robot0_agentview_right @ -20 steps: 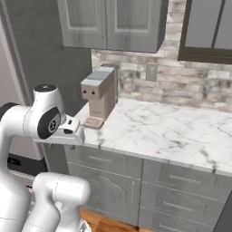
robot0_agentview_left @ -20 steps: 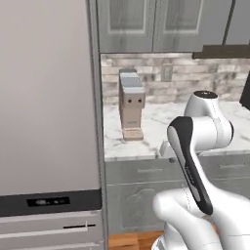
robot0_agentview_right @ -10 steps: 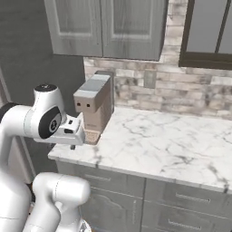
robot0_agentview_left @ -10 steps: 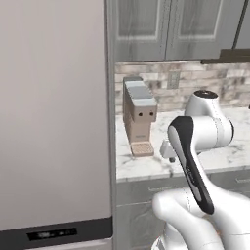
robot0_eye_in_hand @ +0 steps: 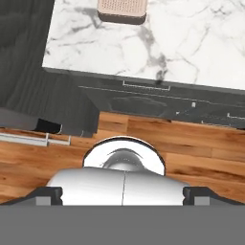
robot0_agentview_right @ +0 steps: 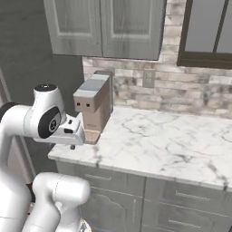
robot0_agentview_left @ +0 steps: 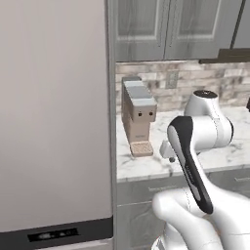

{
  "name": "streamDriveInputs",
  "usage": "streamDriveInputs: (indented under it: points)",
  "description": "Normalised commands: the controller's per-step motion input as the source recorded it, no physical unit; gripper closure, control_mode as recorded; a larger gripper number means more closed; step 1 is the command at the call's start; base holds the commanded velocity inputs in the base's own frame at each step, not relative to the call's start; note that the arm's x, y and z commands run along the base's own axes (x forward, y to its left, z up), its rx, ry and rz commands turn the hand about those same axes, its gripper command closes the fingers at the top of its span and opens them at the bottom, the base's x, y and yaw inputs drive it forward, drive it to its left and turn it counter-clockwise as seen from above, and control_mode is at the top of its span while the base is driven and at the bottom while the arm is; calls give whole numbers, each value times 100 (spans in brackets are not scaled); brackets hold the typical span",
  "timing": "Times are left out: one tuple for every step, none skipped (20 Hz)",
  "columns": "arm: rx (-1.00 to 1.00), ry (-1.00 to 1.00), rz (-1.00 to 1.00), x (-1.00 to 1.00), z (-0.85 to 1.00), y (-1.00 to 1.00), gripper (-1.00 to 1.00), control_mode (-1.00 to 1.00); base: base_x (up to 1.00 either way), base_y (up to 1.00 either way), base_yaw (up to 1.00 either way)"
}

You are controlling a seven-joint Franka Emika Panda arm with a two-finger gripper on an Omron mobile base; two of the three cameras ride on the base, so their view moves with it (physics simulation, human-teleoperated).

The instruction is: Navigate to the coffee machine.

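Note:
The coffee machine (robot0_agentview_left: 138, 114) is a tall narrow beige box with a grey top and two dark dots on its overhanging front. It stands at the left end of the marble counter, next to the refrigerator. In the right base view the coffee machine (robot0_agentview_right: 93, 106) is just behind my hand. Its grid drip tray (robot0_eye_in_hand: 122, 10) shows at the top of the hand view. My gripper (robot0_eye_in_hand: 123, 196) hangs in front of the counter edge, pointing down at the floor. Its fingertips (robot0_eye_in_hand: 48, 195) stand wide apart and open, with nothing between them.
A tall refrigerator (robot0_agentview_left: 53, 112) fills the left. Grey upper cabinets (robot0_agentview_left: 166, 29) hang above the marble counter (robot0_agentview_right: 158, 145), with drawers (robot0_agentview_right: 181, 199) below. A dark-framed window (robot0_agentview_right: 208, 31) is at the right. The wood floor (robot0_eye_in_hand: 143, 129) lies under the hand.
The whole picture has shifted, so the base has driven closer. The coffee machine now looks larger and nearer. The arm holds the same pose.

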Motion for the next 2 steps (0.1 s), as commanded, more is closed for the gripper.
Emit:
streamDriveInputs:
  points:
    - [0, 0, 0, 0, 0, 0, -100, 100, 49, 11, -9]
    - [0, 0, 0, 0, 0, 0, -100, 100, 47, 13, -9]
